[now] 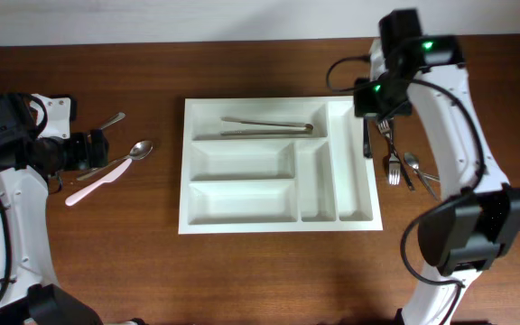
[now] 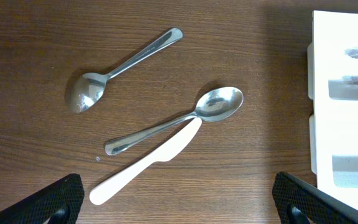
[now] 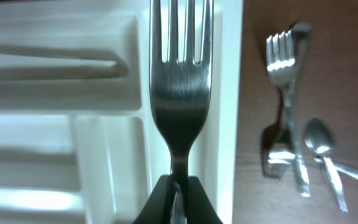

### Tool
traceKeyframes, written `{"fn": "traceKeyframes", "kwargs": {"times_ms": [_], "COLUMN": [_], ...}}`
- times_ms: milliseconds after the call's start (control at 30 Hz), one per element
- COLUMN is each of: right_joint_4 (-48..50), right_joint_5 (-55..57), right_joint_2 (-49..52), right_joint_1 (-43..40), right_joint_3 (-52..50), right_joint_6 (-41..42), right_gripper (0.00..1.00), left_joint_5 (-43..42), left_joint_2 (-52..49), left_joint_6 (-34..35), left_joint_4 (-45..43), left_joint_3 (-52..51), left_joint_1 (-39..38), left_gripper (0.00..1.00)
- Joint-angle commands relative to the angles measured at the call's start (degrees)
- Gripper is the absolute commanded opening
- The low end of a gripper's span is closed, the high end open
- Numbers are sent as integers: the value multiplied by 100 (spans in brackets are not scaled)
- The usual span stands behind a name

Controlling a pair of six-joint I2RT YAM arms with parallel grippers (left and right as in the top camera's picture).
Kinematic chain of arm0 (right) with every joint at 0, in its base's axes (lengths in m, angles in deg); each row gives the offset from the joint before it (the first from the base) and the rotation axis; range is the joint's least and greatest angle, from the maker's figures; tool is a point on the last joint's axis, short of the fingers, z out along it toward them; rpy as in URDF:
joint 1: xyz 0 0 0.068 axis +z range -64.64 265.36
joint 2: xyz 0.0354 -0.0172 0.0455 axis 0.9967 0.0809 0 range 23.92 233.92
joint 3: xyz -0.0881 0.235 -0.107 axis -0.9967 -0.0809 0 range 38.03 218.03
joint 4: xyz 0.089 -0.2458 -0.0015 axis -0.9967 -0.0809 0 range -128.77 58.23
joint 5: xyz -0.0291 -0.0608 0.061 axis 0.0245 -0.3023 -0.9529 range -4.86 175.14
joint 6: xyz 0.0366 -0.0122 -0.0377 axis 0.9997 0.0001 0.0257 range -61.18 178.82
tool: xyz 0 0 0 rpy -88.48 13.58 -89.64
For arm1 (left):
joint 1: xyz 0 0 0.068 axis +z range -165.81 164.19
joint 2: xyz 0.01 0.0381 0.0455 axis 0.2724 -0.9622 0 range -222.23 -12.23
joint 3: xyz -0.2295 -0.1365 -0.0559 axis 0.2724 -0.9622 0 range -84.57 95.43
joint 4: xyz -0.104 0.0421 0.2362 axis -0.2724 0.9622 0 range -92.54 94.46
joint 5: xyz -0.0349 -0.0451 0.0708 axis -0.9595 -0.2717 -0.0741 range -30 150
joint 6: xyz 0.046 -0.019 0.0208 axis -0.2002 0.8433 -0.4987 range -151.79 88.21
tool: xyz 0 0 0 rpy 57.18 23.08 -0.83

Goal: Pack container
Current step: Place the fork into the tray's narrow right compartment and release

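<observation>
Plainly, the packing is in mid-course. The left gripper (image 1: 96, 149) hangs with its jaws spread wide and nothing between them. Under it on the brown wooden table lie a stainless steel spoon (image 2: 126, 62), a second steel spoon (image 2: 173, 121) nearer the fingers, and a white plastic knife (image 2: 148, 163) whose tip touches that second spoon. Off to this gripper's right sits the container, a large white plastic cutlery tray (image 1: 242, 203) with five compartments. It holds only slim metal tongs (image 1: 267, 126), in its far long compartment.

Past the tray's far right corner, the right gripper (image 3: 178, 186) is clamped on the handle of a steel fork (image 3: 179, 93). The tines point ahead of the fingers, over the narrow compartment next to the tray's right wall. To this gripper's right, loose steel forks and a small spoon (image 1: 400, 167) wait on the table.

The step in hand seems to be placing this fork. The next move likely calls for lowering it inside that narrow slot, clear of the wall, before the jaws part.
</observation>
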Motion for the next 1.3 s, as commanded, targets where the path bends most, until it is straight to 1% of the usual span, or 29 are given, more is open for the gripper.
{"fn": "traceKeyframes", "kwargs": {"times_ms": [0,267,433,467,533,567,667,767,833,933,1033,1100,1133,1267], "right_joint_4": [306,1353,1663,1657,1624,1604,1488,1335,1174,949,925,1005,1034,1088], "right_joint_5": [114,111,105,74,68,72,116,142,317,929,1652,1843,1853,1843], "right_joint_2": [63,63,63,63,44,22,-94,-192,-238,-249,-249,-249,-249,-94], "right_joint_1": [101,109,109,109,109,109,103,98,98,94,48,-33,-87,-426], "right_joint_3": [-581,-2024,-2424,-2422,-2374,-2341,-2129,-1790,-1471,-981,-608,-540,-540,-588], "right_joint_6": [256,210,118,-26,-352,-490,-732,-791,-807,-817,-1071,-1381,-1556,-1884], "right_gripper": [4,4,4,8,28,36,45,50,51,51,51,52,55,56], "left_joint_5": [-83,-83,-83,-83,-83,-83,-83,-83,-83,-83,-83,-83,-83,-83], "left_joint_2": [-42,-42,-42,-42,-42,-42,-42,-42,-42,-42,-42,-42,-42,-42], "left_joint_6": [-70,-70,-70,-70,-70,-70,-70,-70,-70,-70,-70,-70,-70,-70], "left_joint_4": [4,4,4,4,4,4,4,4,4,4,4,4,4,4], "left_joint_3": [109,109,109,109,109,109,109,109,109,109,109,109,109,109], "left_joint_1": [15,15,15,15,15,15,15,15,15,15,15,15,15,15], "left_gripper": [99,99,99,99,99,99,99,99,99,99,99,99,99,99]}}
